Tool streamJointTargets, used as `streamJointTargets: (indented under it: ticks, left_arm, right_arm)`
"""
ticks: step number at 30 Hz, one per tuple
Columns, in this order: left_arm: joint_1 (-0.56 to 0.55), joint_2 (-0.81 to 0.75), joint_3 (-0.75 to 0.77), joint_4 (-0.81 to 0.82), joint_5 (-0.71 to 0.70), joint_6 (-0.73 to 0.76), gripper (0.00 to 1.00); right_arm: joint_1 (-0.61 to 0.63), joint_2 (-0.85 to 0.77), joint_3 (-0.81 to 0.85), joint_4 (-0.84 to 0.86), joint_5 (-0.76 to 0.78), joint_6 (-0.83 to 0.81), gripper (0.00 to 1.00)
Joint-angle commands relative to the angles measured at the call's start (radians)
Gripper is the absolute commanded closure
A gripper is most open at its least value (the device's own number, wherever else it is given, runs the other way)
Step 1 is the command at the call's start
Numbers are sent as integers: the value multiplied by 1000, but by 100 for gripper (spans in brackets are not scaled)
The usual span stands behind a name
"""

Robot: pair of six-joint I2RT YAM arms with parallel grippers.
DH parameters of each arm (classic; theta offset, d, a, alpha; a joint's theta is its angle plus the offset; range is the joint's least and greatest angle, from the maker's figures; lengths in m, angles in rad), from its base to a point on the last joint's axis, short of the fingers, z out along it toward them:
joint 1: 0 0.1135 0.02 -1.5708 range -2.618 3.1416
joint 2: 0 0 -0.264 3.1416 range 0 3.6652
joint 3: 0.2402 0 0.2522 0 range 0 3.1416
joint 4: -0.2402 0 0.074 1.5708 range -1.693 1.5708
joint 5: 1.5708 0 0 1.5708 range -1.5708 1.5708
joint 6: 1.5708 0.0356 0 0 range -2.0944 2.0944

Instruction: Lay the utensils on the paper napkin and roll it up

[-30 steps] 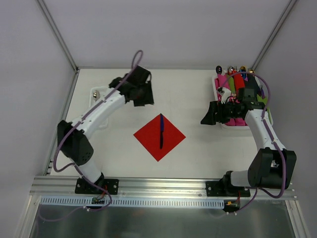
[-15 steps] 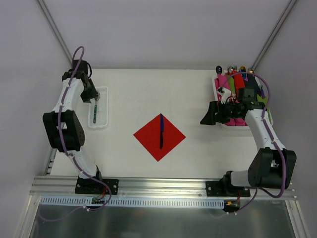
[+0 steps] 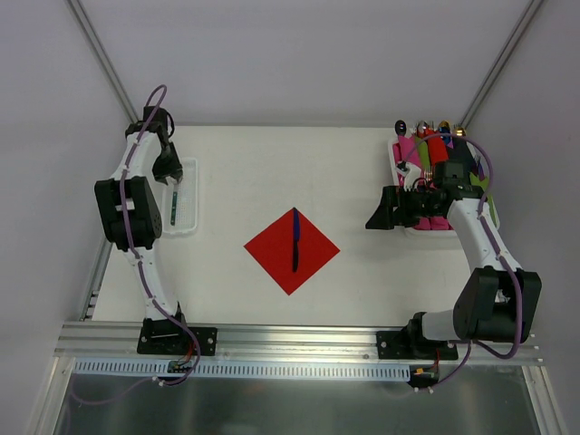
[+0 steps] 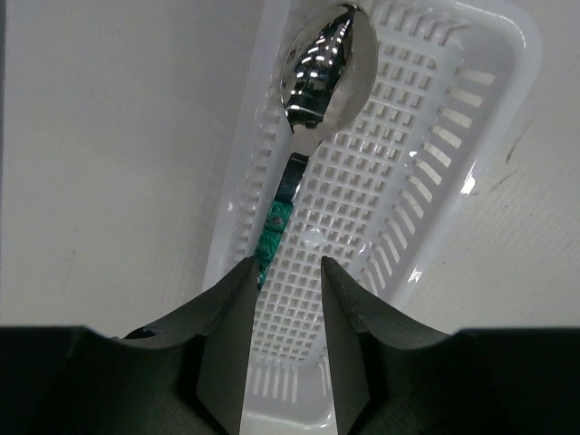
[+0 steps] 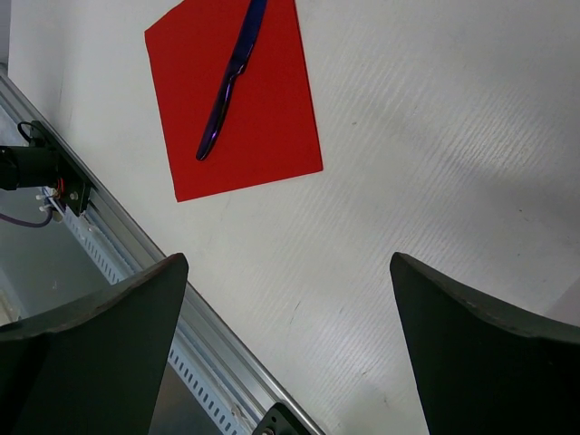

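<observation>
The red paper napkin lies as a diamond at the table's middle, with a dark blue-purple knife on it. Both show in the right wrist view: the napkin and the knife. A spoon with a shiny silver bowl and a green handle lies in the white ribbed tray at the far left. My left gripper hovers over that tray, open by a narrow gap and holding nothing; the spoon's handle runs under its left finger. My right gripper is wide open and empty, right of the napkin.
A white bin at the back right holds several rolled bundles in pink, green, red and dark colours, just behind my right gripper. An aluminium rail runs along the near edge. Walls close in the left, back and right.
My left arm swung from behind the napkin to the far left and now sits over the white tray with the spoon. The right arm, napkin and knife have not moved.
</observation>
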Motion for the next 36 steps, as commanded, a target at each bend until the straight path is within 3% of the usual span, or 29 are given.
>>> streamJointTargets:
  ticks: [1,14,19,21,24,31,34,36]
  left_arm:
    - [-4,47,50,-12,-36,37,65]
    - [-5,191,44,-11,-41,32,65]
    - [-11,193,29,-3,-4,11,87]
    - [-18,182,11,4,13,9,91]
    - [-24,159,-14,9,14,5,100]
    - [-67,-35,-40,8,-12,6,100]
    - [-126,-170,-2,-5,-56,23,100]
    - [-208,-218,29,-37,-10,16,100]
  right_arm:
    - [-7,13,12,-18,-31,-7,1]
    - [-7,44,27,-14,-32,-16,1]
    - [-9,39,27,-16,-43,-16,1]
    - [-8,42,30,-18,-49,-10,1]
    - [-9,34,36,-16,-55,-4,1]
    - [-7,1,38,-21,-59,18,1]
    - [-7,-7,42,-21,-48,39,1]
    - [-7,-9,41,-22,-39,53,1]
